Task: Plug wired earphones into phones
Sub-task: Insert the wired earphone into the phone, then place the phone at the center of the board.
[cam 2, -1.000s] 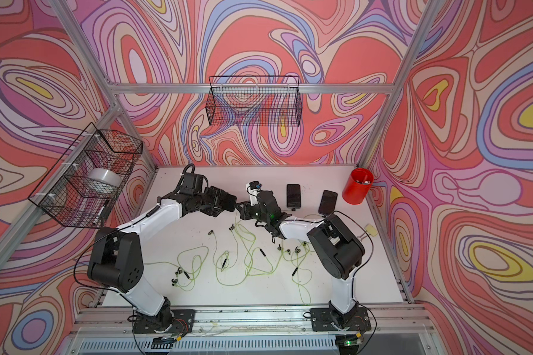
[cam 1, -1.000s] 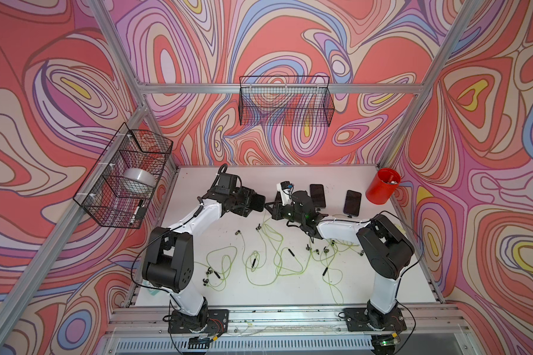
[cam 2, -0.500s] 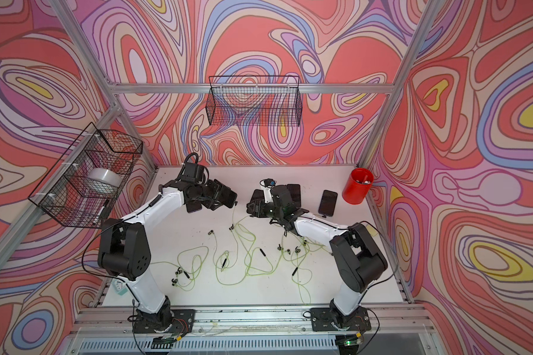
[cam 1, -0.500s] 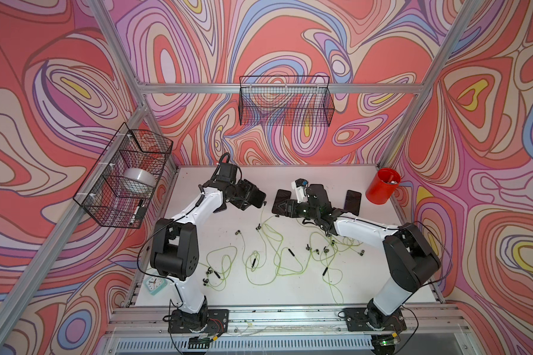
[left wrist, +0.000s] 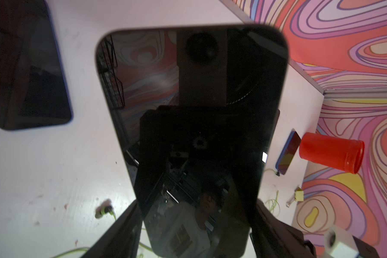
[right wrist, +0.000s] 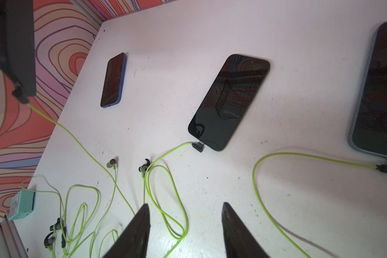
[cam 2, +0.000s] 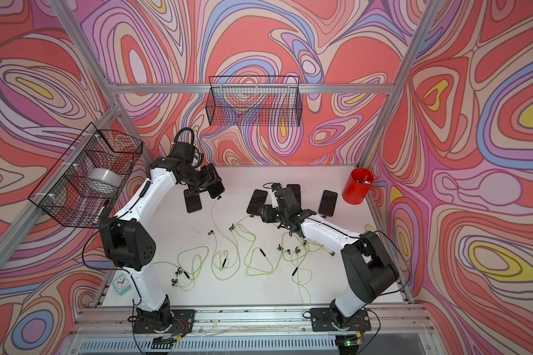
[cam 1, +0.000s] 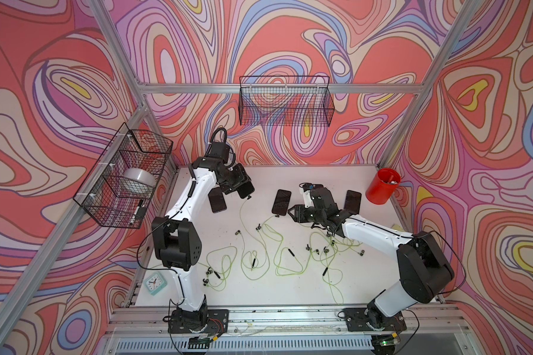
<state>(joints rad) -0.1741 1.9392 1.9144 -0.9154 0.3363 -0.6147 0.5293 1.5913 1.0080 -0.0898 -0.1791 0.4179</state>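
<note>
My left gripper (cam 1: 240, 184) is shut on a black phone (left wrist: 192, 111), held above the table's back left in both top views. A plug (right wrist: 20, 95) sits in its lower end and a yellow-green earphone cable (cam 1: 242, 215) hangs from it. My right gripper (right wrist: 184, 207) stands open over the table with nothing between its fingers, just short of a lying phone (right wrist: 229, 100) with a dark plug (right wrist: 198, 147) in it. Other phones lie flat: one (cam 1: 217, 199) under the left arm, one (cam 1: 353, 201) by the cup, one (right wrist: 380, 89) with a plug. Earphones (cam 1: 259, 255) sprawl mid-table.
A red cup (cam 1: 382, 190) stands at the back right corner. A teal clock (cam 1: 155, 282) sits at the front left edge. Wire baskets hang on the left wall (cam 1: 123, 181) and the back wall (cam 1: 285, 101). A small yellow item (left wrist: 298, 194) lies at the right edge.
The two grippers were close together mid-table; the right one has opened and drawn back to the right. The left arm has carried its phone toward the back left, cable trailing.
</note>
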